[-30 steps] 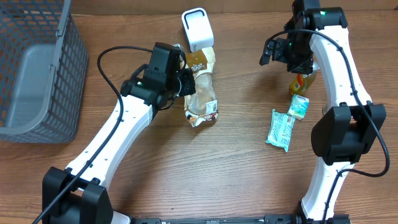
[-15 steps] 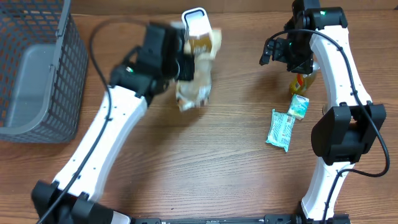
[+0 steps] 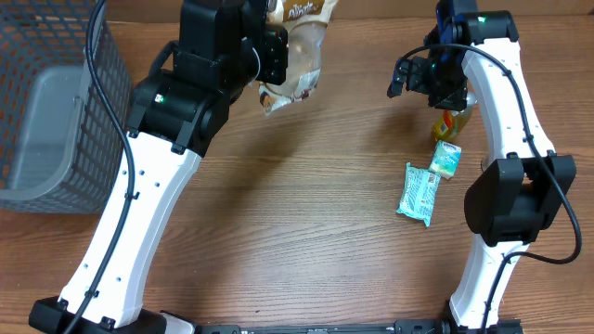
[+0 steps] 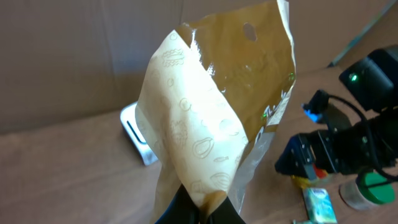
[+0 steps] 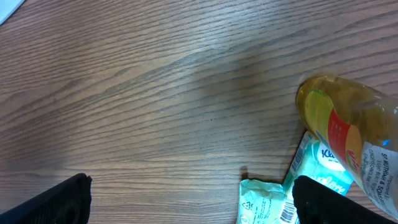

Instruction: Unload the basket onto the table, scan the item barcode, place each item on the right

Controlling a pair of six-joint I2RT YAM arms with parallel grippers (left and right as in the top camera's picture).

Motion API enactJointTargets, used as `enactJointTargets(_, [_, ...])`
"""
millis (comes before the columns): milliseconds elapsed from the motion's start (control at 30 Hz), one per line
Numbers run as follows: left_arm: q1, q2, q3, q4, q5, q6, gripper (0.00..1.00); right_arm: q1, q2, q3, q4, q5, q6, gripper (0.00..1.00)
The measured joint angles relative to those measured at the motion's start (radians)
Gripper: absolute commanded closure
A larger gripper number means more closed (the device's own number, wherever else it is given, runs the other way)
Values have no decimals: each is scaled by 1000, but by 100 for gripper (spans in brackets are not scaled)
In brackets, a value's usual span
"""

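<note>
The left gripper (image 4: 199,206) pinched the side of a brown snack bag (image 4: 217,112), held aloft near the white scanner (image 4: 138,134); the bag's script logo was unreadable. The right gripper (image 5: 196,200) hung spread above a yellow bottle (image 5: 348,124) and a teal pack (image 5: 324,167) printed "Kl…".

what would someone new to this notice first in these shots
The tan snack bag stands out: the left gripper is shut on one side and holds it up at the table's far edge, near the white scanner. On the right, the right gripper hangs open over bare wood beside a yellow bottle and green packets. A grey basket fills the left corner.
</note>
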Motion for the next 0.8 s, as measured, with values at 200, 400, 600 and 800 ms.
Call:
enactJointTargets(200, [-2,16,0,58,-68,105,95,0,0,0,0,0,0,0])
enactJointTargets(400, [-34,123,0,188,-264,261,95,0,0,0,0,0,0,0])
enactJointTargets(600, [-89,290,0,444,-470,426,96,0,0,0,-1,0,0,0])
enactJointTargets(800, [-141,450,1,740,-634,630,96,0,0,0,0,0,0,0])
